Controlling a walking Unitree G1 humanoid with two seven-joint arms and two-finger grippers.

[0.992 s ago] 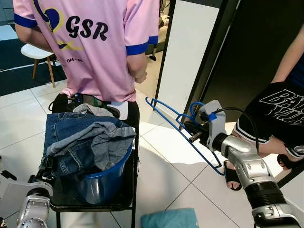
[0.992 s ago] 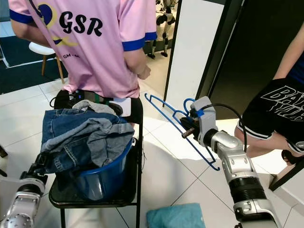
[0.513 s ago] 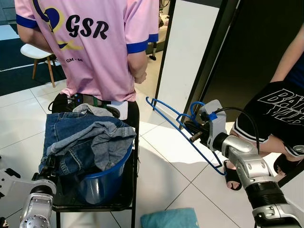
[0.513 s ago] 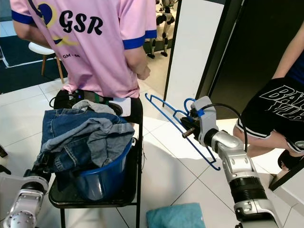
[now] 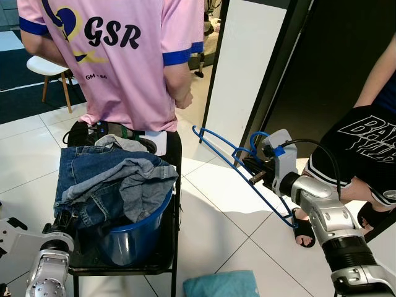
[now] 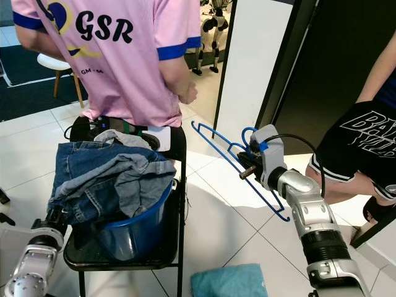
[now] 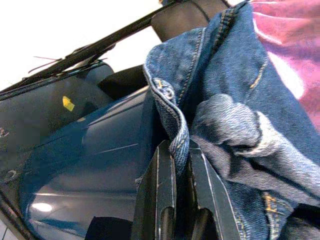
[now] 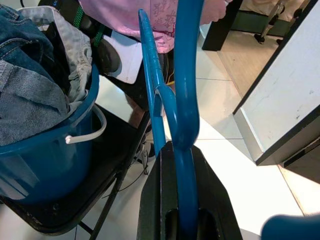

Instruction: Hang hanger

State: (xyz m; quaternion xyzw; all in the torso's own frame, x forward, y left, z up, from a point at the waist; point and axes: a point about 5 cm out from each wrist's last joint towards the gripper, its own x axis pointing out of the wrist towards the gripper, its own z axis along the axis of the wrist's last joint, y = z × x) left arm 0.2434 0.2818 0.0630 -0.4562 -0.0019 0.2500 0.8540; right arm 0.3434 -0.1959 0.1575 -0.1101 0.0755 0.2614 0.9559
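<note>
The blue wire hanger (image 5: 238,166) is pinched at its neck in the right gripper (image 5: 255,172), held over the tiled floor (image 5: 229,216) right of the chair (image 5: 174,204). The left gripper (image 7: 176,172) nips the jeans (image 5: 111,182) heaped in the bucket (image 5: 133,238). A person in a pink shirt (image 5: 124,55) stands behind the chair.

Bright even daylight, sharp head views, wrist close-ups soft

- "GSR" in large dark letters on the back of a person's pink shirt (image 5: 117,55).
- Partly cut-off white letters, unreadable, on another person's black shorts (image 5: 365,145), far right.
</note>
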